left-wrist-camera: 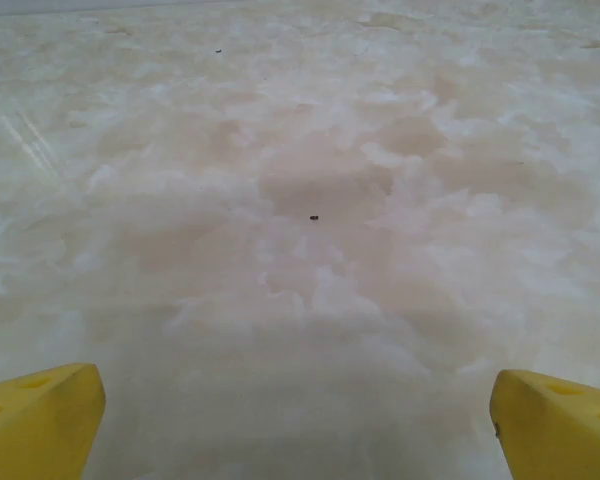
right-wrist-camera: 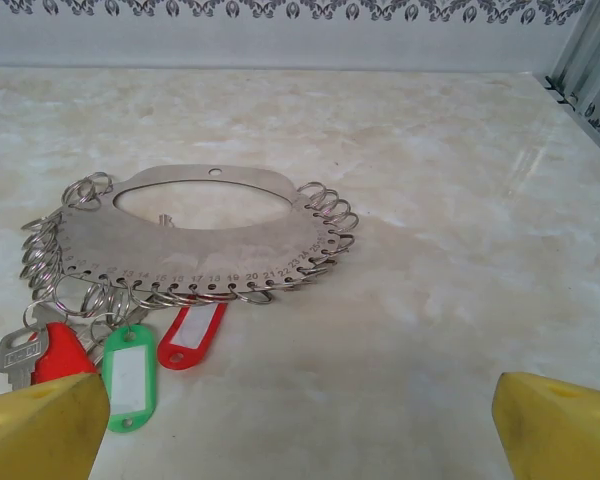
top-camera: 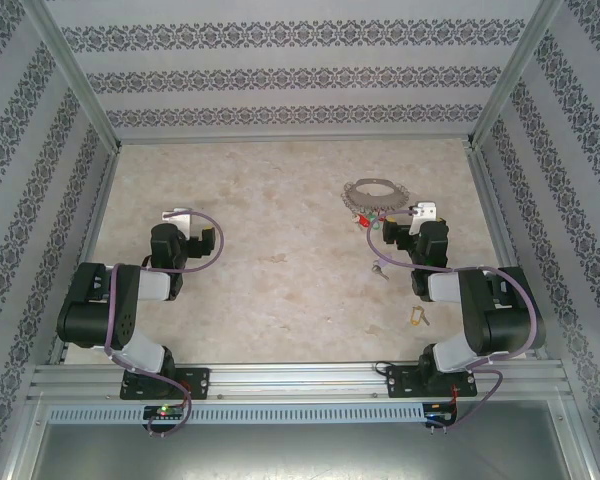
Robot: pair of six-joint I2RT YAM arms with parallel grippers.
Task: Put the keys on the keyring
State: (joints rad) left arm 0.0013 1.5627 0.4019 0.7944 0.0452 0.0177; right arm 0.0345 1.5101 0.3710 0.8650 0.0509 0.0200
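I think some keys [right-wrist-camera: 128, 375] already hang on the keyring [right-wrist-camera: 190, 250]; two loose keys [top-camera: 417, 316] wait. Left claw [left-wrist-camera: 300, 425], right claw [right-wrist-camera: 300, 425] gape empty.

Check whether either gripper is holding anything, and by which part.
Nothing is held. The left gripper and right gripper are both open, with the keyring lying ahead of the right one.
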